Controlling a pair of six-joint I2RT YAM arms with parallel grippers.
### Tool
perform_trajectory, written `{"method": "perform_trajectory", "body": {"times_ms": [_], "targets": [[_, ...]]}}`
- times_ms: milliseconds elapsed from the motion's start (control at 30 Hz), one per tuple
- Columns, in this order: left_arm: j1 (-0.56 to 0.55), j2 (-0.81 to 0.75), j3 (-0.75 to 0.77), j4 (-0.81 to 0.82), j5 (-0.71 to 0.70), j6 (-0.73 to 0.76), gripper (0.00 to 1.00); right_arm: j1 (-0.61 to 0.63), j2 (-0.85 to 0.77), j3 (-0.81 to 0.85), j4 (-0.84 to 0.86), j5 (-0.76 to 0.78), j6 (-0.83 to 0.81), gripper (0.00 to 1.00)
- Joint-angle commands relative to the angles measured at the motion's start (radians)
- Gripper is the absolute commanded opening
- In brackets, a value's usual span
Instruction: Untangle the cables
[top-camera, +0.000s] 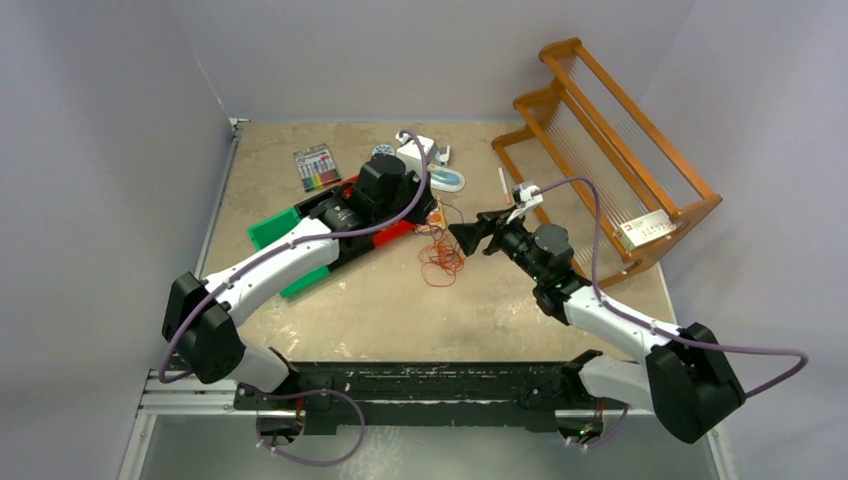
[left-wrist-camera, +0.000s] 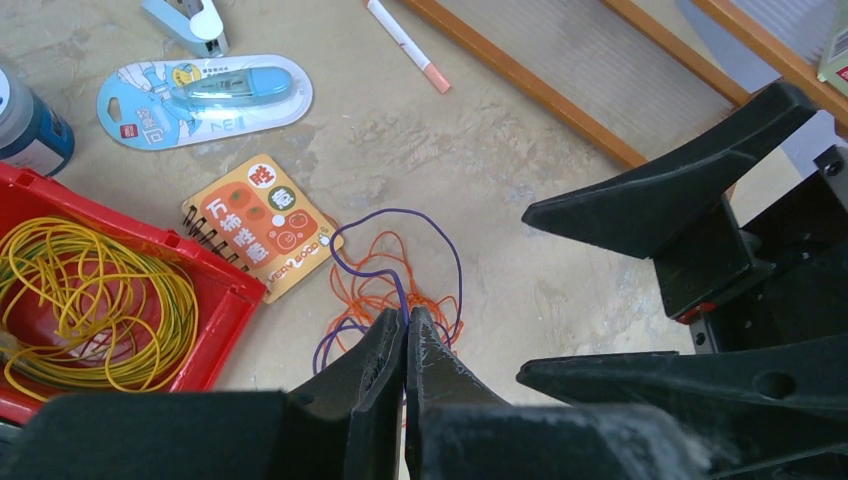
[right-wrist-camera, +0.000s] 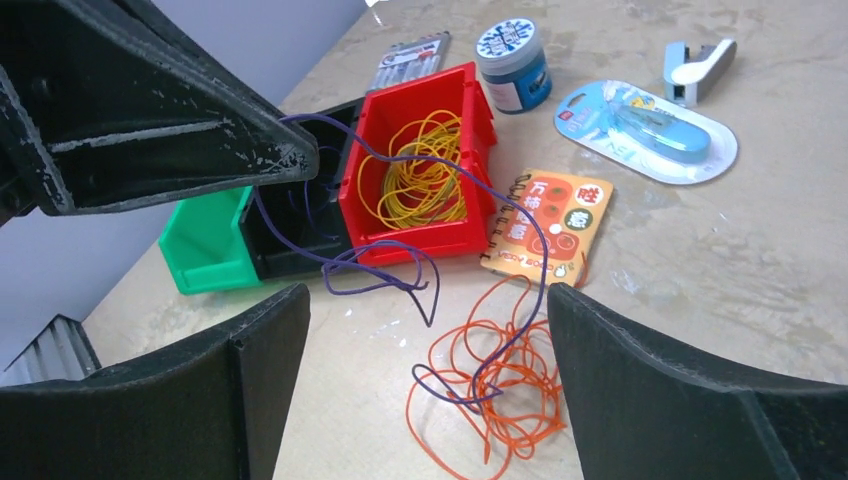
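With left pincer (left-wrist-camera: 405, 340) clenched on purple cable (left-wrist-camera: 402, 300), seemingly means to draw it free of orange cables (right-wrist-camera: 500, 392) heaped at middle of worktop (top-camera: 400, 300); holds right pincer (right-wrist-camera: 425, 300) released just beside them, right, ready to pin.

Overhead, two wrist close-ups (sharing cables (right-wrist-camera: 505, 385))

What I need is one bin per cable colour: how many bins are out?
3, in a row: the red bin with yellow cables in it, the black bin in the middle, the green bin at the end. More could hide under the left arm.
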Motion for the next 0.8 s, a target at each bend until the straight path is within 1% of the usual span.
{"method": "perform_trajectory", "body": {"times_ms": [0,100,233,433,667,767], "targets": [[-0.004,-0.04,0.063,0.003,0.018,0.011,0.0,0.001,0.021,-0.023,0.197,-0.092,-0.022,0.87],[-0.005,-0.047,0.068,0.002,0.017,0.01,0.0,0.001,0.053,-0.019,0.242,-0.102,0.002,0.84],[-0.005,-0.053,0.084,0.0,0.041,0.007,0.0,0.001,0.112,0.022,0.268,-0.134,0.002,0.83],[-0.004,-0.075,0.093,0.003,0.043,0.023,0.0,0.001,0.204,0.057,0.321,-0.113,0.052,0.78],[-0.005,-0.074,0.123,-0.019,0.043,0.05,0.0,0.001,0.288,0.136,0.353,-0.111,0.059,0.77],[-0.004,-0.072,0.143,-0.021,0.042,0.056,0.0,0.001,0.334,0.155,0.375,-0.127,0.062,0.74]]}}
